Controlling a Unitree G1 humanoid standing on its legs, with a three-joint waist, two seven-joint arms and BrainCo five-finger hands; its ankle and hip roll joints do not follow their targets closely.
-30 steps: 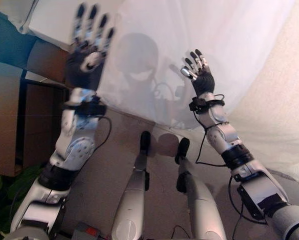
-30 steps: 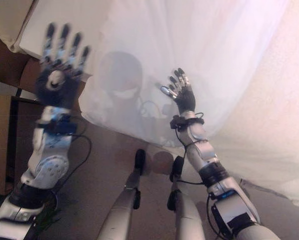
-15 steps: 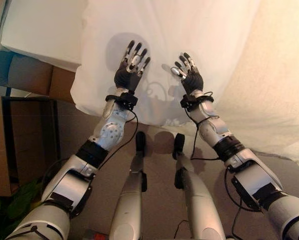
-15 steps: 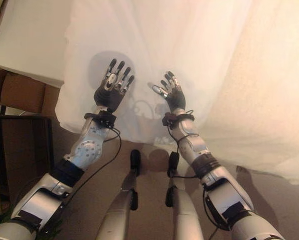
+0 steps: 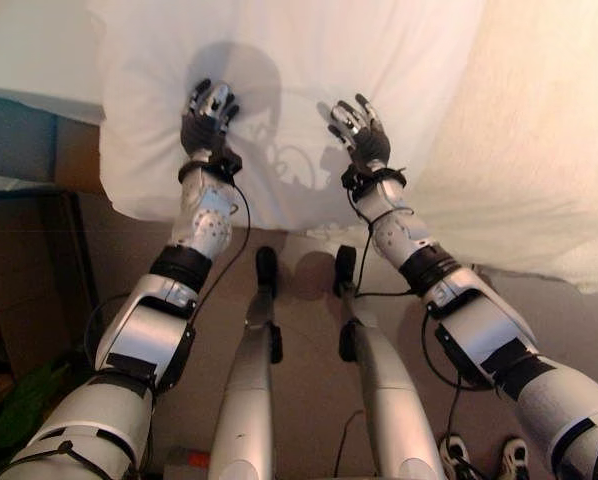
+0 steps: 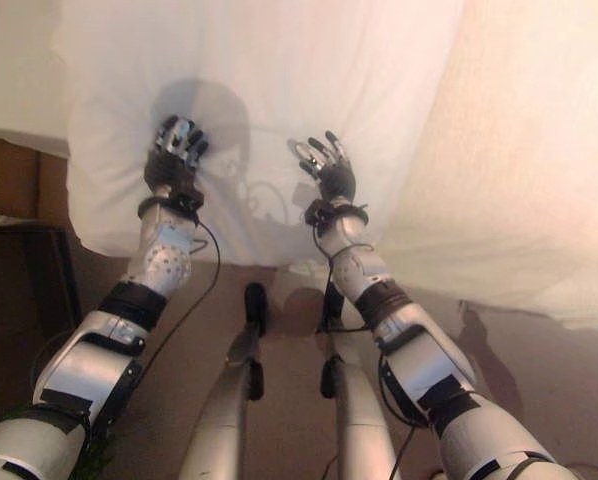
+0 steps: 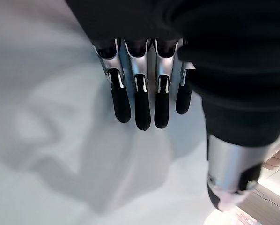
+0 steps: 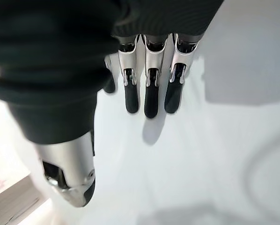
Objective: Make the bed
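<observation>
At far left I see a brown cabinet [image 5: 19, 300] standing on the floor, below the edge of the mattress [image 5: 29, 50]. My left hand [image 5: 207, 112] reaches over the white sheet [image 5: 309, 60], which hangs off the bed's side toward the floor; in the left wrist view its fingers [image 7: 136, 105] bend slightly downward over the cloth, relaxed and gripping nothing, and I cannot tell whether the tips touch it. My right hand [image 5: 359, 128] is just beside it, also over the white sheet, with fingers [image 8: 149, 96] spread and nearly straight, holding nothing. To the right lies a cream blanket [image 5: 549, 140], draped over the bed and overlapping the sheet's right side. A person's shoes [image 5: 479, 458] show at lower right on the brown floor [image 5: 309, 270].
</observation>
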